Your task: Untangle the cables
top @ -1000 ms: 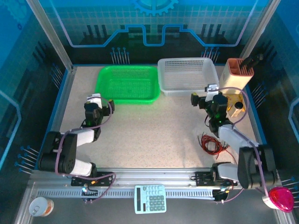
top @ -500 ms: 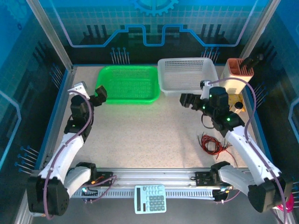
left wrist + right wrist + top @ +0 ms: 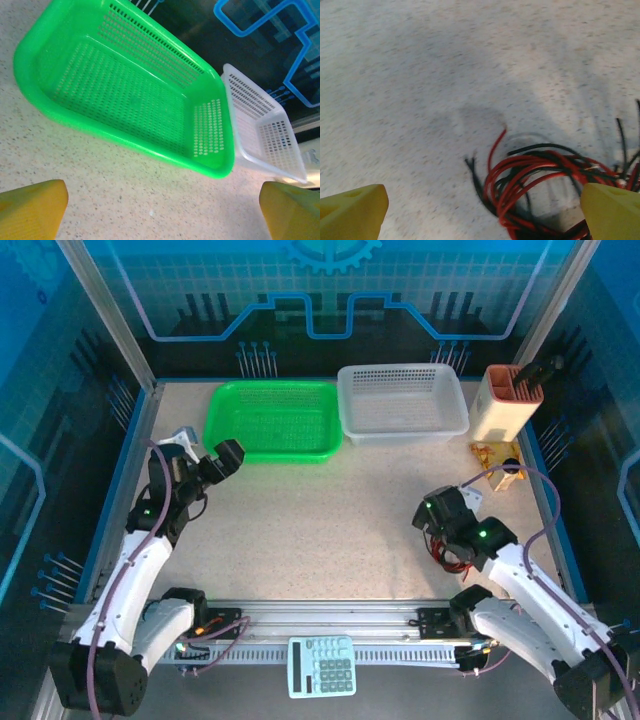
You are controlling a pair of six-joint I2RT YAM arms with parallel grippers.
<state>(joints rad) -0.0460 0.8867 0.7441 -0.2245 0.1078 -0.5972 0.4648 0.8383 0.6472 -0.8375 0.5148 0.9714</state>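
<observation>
The right gripper has swung back from beside the white basket to the near right part of the table. It now hangs low over the cables, which have stayed where they lay. Its fingers stand wide apart, and the red and black strands lie on the table between them. The left gripper has risen. Its fingers are also spread wide, and it faces the green basket.
</observation>
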